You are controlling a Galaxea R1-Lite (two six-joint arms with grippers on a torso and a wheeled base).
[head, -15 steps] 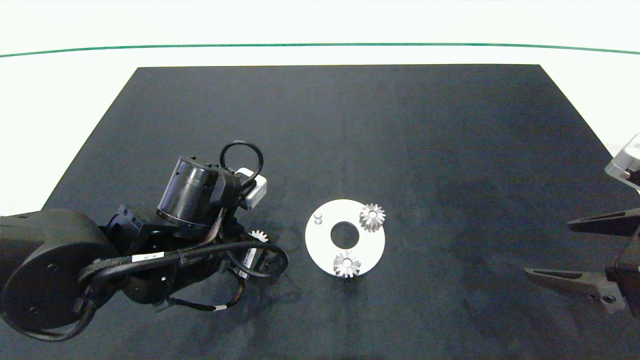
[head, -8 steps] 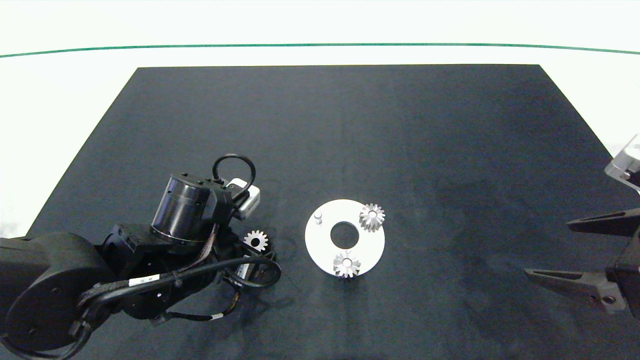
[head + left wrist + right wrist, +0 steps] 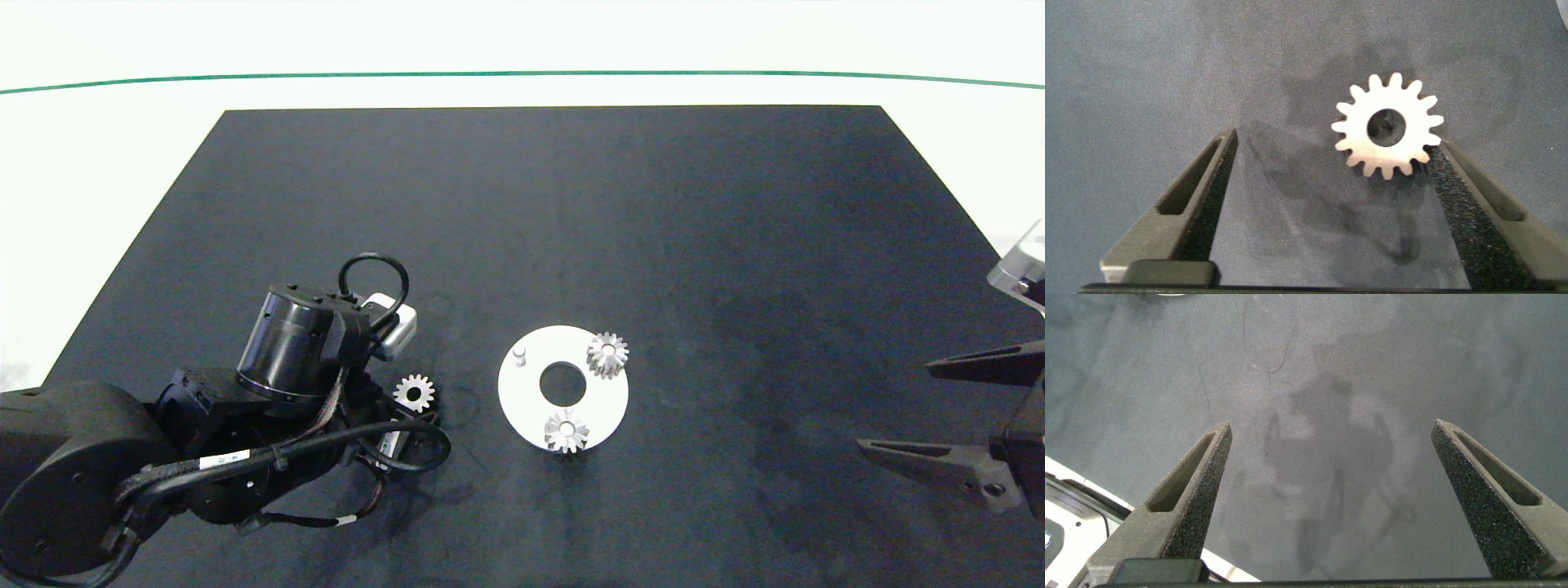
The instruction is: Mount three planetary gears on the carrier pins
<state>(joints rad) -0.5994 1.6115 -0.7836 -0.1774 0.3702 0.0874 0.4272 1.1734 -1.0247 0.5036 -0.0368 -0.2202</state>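
A white round disc (image 3: 522, 400) lies mid-mat with two planetary gears seated on its carrier pins, one at the far right (image 3: 608, 354) and one at the near edge (image 3: 566, 432). The third pin (image 3: 519, 354) stands bare at the far left. A third gear (image 3: 415, 393) (image 3: 1388, 125) lies flat on the mat left of the disc. My left gripper (image 3: 1337, 140) is open around it, the gear sitting close to one finger (image 3: 1470, 196). My right gripper (image 3: 939, 408) (image 3: 1331, 429) hangs open at the right edge, holding nothing.
A black mat (image 3: 555, 204) covers the white table (image 3: 98, 163). The bulky left arm (image 3: 277, 392) with its cables overhangs the mat's near left. A strip of white table edge (image 3: 1078, 498) shows under the right gripper.
The left arm has drawn back to the left and slightly nearer, uncovering the loose gear that it half hid before. The disc, its two gears and the right arm have not moved.
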